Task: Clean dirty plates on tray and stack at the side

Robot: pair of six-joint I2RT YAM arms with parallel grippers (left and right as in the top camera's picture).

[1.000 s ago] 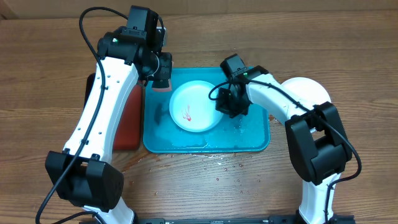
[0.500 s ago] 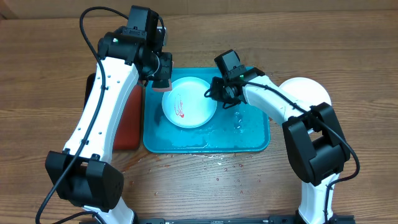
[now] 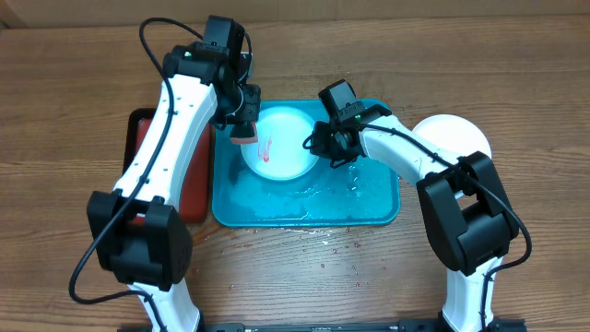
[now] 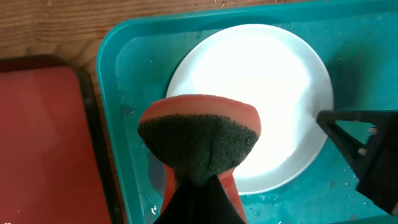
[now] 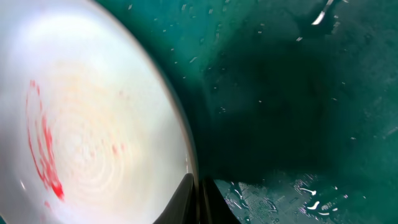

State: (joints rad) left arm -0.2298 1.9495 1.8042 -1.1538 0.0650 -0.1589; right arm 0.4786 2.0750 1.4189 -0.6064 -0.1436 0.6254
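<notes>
Dragged plate (image 3: pixel 281 146) toward tray's (image 3: pixel 369 210) upper-left corner with right fingers (image 5: pixel 181 202) pinching its rim, and brought sponge (image 3: pixel 244 136), clamped in left fingers (image 4: pixel 198 198), over its edge within the last second, so ready to scrub red smear (image 5: pixel 43 149), not yet wiped.

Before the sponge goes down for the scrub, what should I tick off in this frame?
1. Sponge gripped by the left gripper: ok.
2. Right gripper pinching the plate at its rim: ok.
3. Plate sits inside the tray: ok.
4. Sponge lined up over the plate: ok, at its left edge.
5. Plate clean: not ok, a red smear shows.
6. Sponge touching the plate surface: cannot tell.
</notes>
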